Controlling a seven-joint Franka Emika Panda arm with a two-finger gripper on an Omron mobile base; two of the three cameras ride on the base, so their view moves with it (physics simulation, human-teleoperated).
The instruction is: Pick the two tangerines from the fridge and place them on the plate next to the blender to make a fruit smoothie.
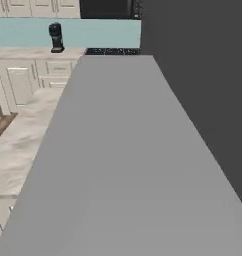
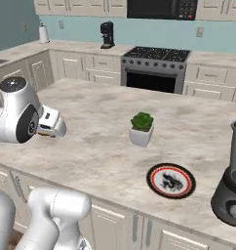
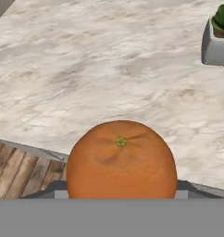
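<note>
One tangerine (image 3: 121,159), round and orange with a small green stem spot, sits between my dark fingertips (image 3: 57,189). My gripper (image 3: 121,190) is shut on it, over the near left edge of the marble island. In the right base view the gripper (image 2: 50,126) hangs at the left of the island, with a sliver of the tangerine (image 2: 42,132) under it. The plate (image 2: 150,178) lies at the island's front right, just left of the dark blender (image 2: 231,188). A plain grey surface shows close by in the left base view.
A white potted plant (image 2: 141,129) stands mid-island, between my gripper and the plate. Stove (image 2: 156,68), coffee machine (image 2: 107,35) and beige cupboards line the back wall. Wooden floor (image 3: 21,171) shows below the island's edge.
</note>
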